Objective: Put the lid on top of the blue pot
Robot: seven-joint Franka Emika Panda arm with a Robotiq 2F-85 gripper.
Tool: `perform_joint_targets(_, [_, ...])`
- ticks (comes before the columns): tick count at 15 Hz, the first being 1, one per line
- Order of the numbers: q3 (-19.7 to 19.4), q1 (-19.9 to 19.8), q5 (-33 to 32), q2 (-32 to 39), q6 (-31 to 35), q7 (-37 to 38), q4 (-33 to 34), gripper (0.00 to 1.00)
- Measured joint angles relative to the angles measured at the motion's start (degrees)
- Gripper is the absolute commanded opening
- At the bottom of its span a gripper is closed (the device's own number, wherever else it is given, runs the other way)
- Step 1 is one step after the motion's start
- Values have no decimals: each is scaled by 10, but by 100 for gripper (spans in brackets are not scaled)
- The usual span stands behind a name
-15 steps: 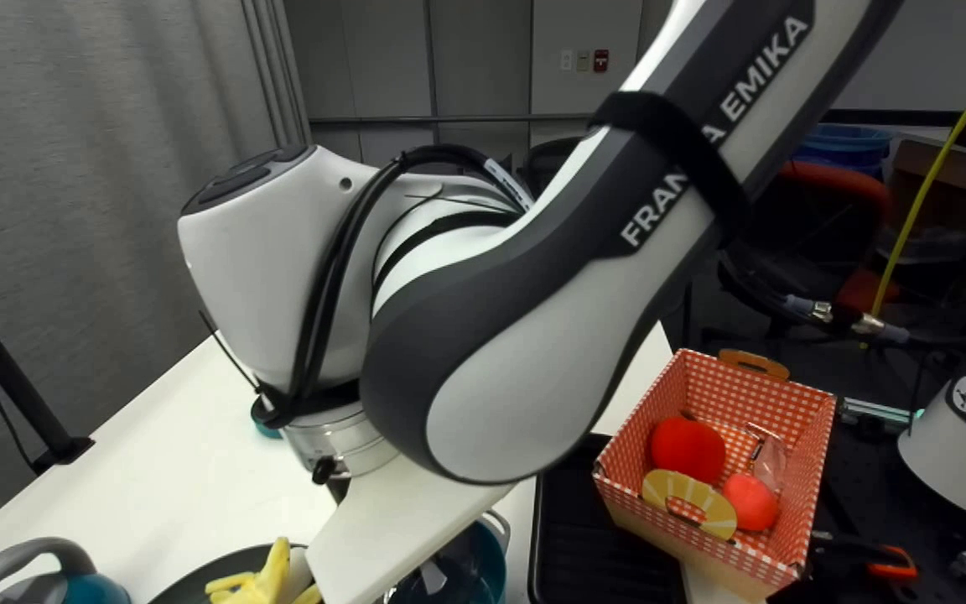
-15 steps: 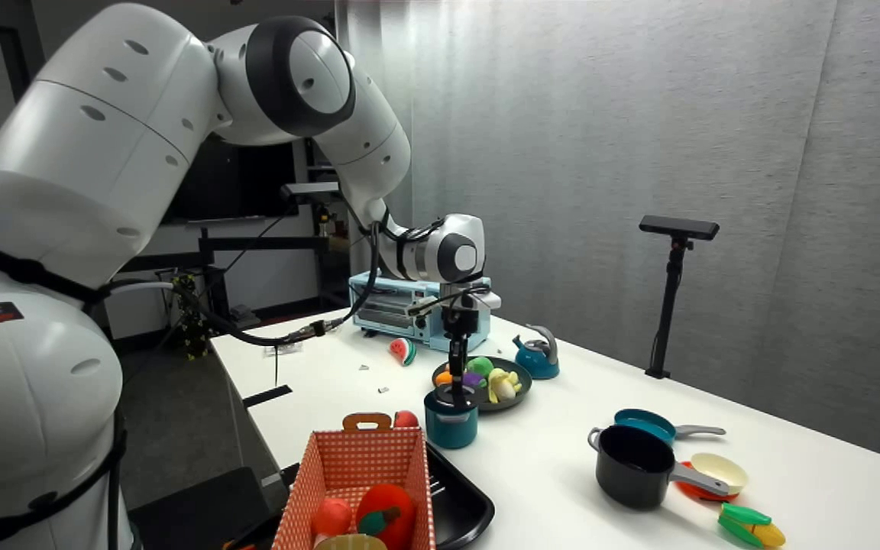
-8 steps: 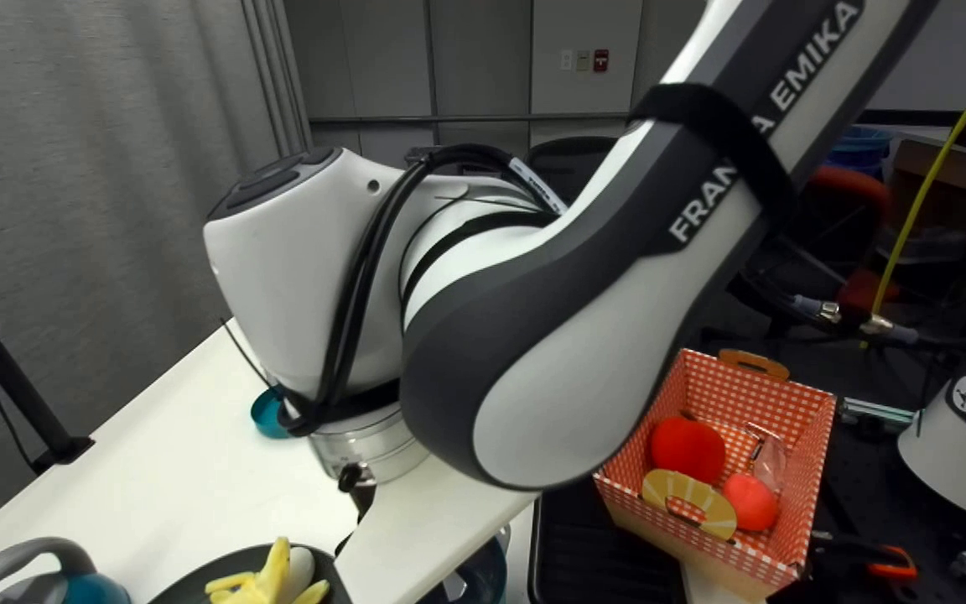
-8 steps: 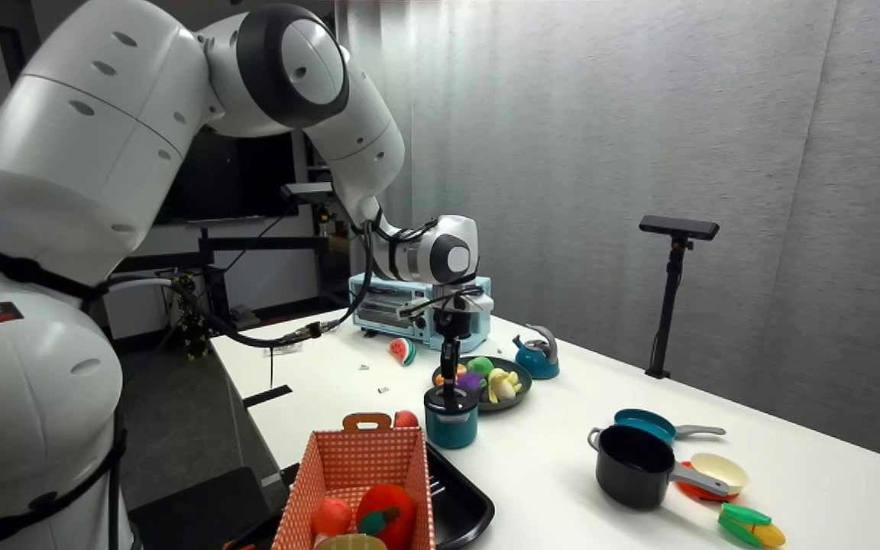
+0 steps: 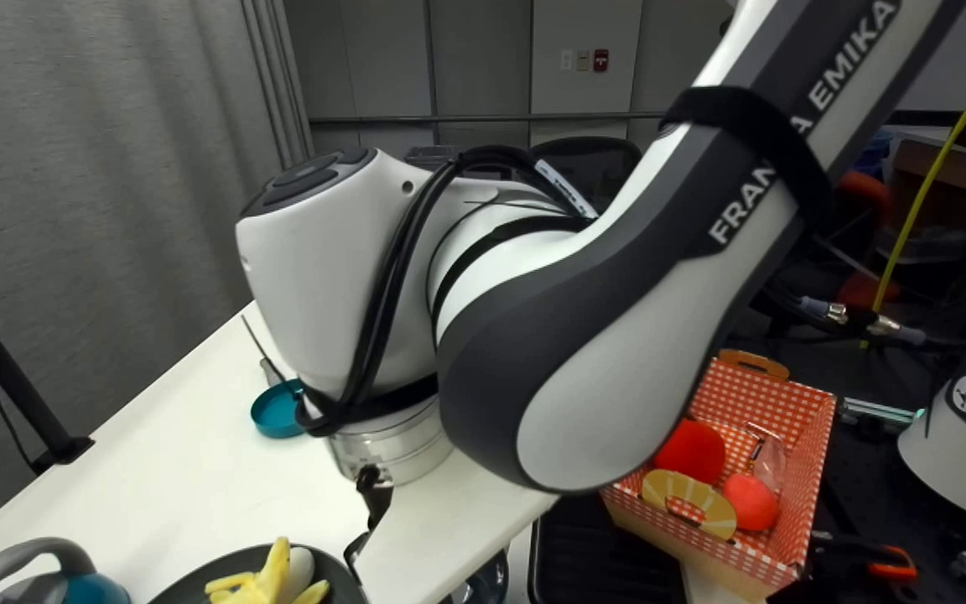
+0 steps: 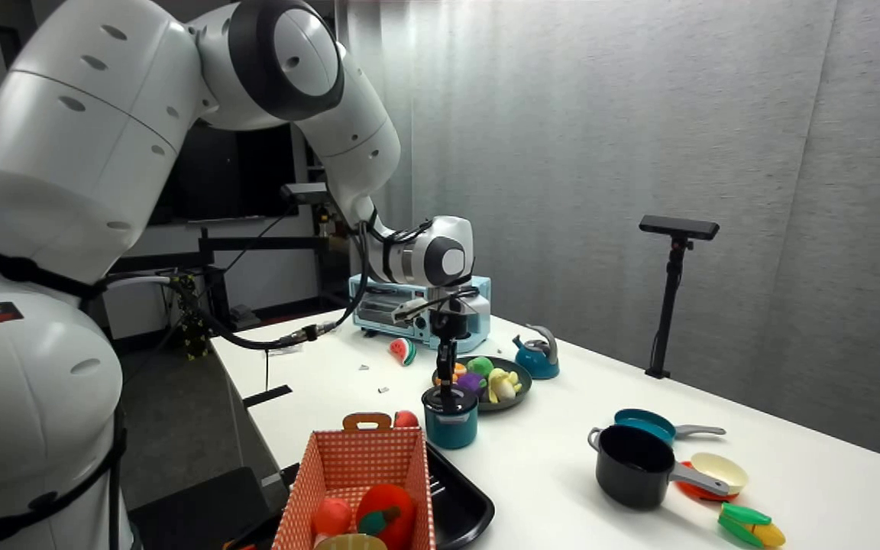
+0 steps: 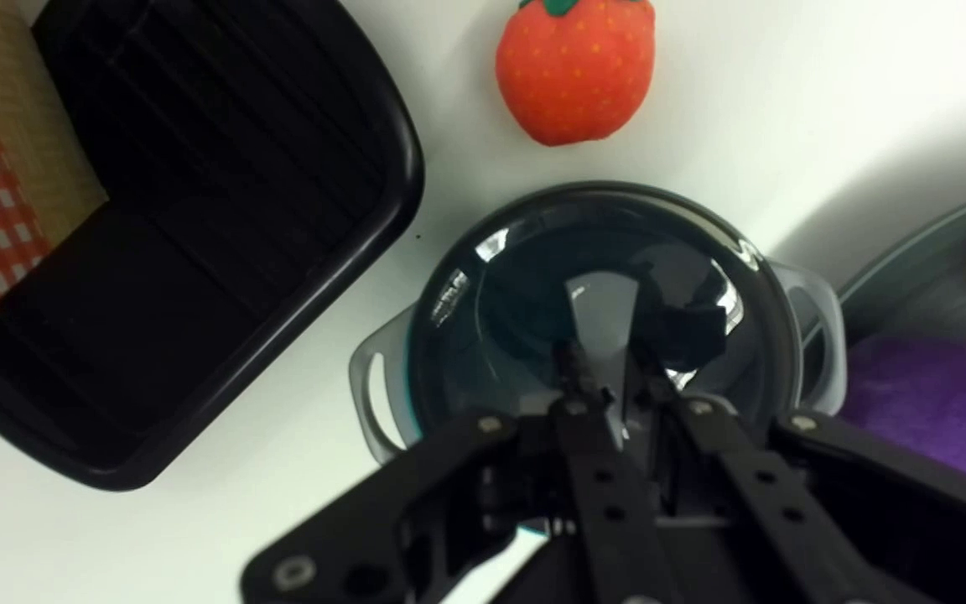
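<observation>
- Claw point(image 7: 613, 386) has slid toward the red-checked box point(image 6: 370, 457) since a second ago, lid point(image 7: 525, 302) along with it. State?
- Pinched narrow on the lid's grey handle point(image 7: 604, 319), as I read the wrist view. Lid covers the mouth of the blue pot point(image 6: 451, 432), roughly level.
- Seated?
- Can't tell. Sliver of teal pot wall shows past the rim on one side: slightly off-centre, or just camera angle. My call: final alignment, release still to do.
- What bites us?
- Opening early. If the rim isn't home, lid drops skewed and one edge could dip into the pot.
- And pressing on?
- If it's off-centre, rim catches and the pot may get shoved along the surface point(image 6: 547, 466). Dark dish point(image 7: 936, 289) sits right beside one pot handle point(image 7: 835, 352), black tray point(image 7: 223, 235) near the opposite one, so not much slack.
- Retreat?
- Fingers point(image 7: 609, 495) need to spread well clear of the handle first. Snag it and the lid likely comes up with them, or shifts sideways and tips off the rim.
</observation>
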Motion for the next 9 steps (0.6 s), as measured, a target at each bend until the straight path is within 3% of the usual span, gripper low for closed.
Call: perform_joint_targets(9, [0, -3, 1, -10, 32, -1, -23, 4])
